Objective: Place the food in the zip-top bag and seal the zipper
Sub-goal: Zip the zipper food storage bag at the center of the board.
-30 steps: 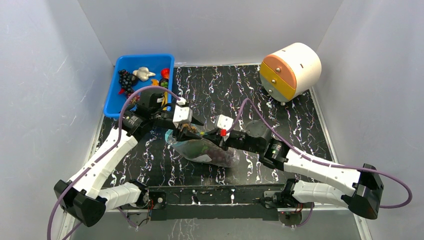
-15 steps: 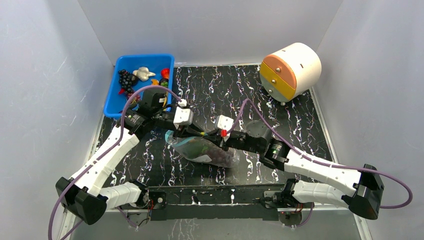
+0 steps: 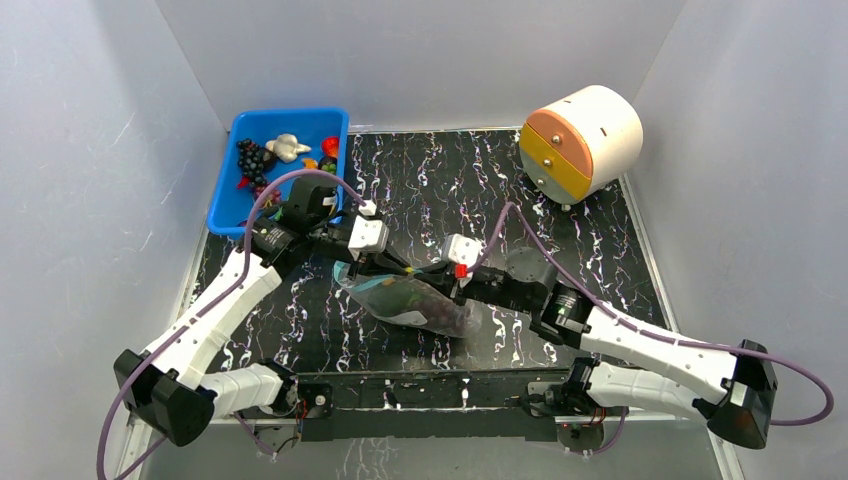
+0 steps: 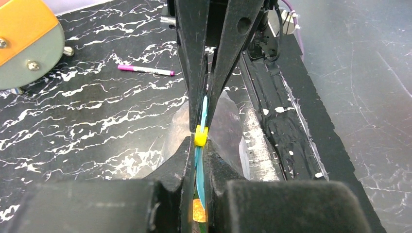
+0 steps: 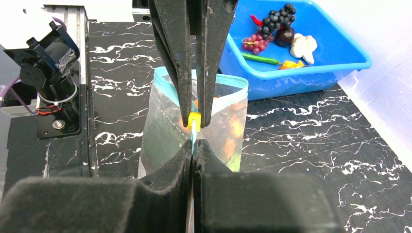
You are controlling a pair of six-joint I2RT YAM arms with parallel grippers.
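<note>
The zip-top bag [image 3: 415,305] is held up over the black marbled table between the arms, with green, orange-brown and dark purple food inside. My left gripper [image 3: 392,265] is shut on the teal zipper [image 4: 199,160], with the yellow slider [image 4: 200,137] at its fingertips. My right gripper [image 3: 430,274] faces it and is shut on the same zipper strip [image 5: 194,130], just short of the slider [image 5: 194,119]. In the right wrist view the bag [image 5: 165,121] hangs below the strip, and orange pieces show through it.
The blue bin [image 3: 228,185] at the back left holds grapes, a white piece and other toy foods, and also shows in the right wrist view [image 5: 335,63]. A white drum with an orange and yellow face [image 3: 582,138] stands at the back right. A pink marker [image 4: 145,71] lies on the table.
My right arm has shifted a little to the right and nearer the front edge, still gripping the strip. The left gripper has stayed nearly in place at the slider.
</note>
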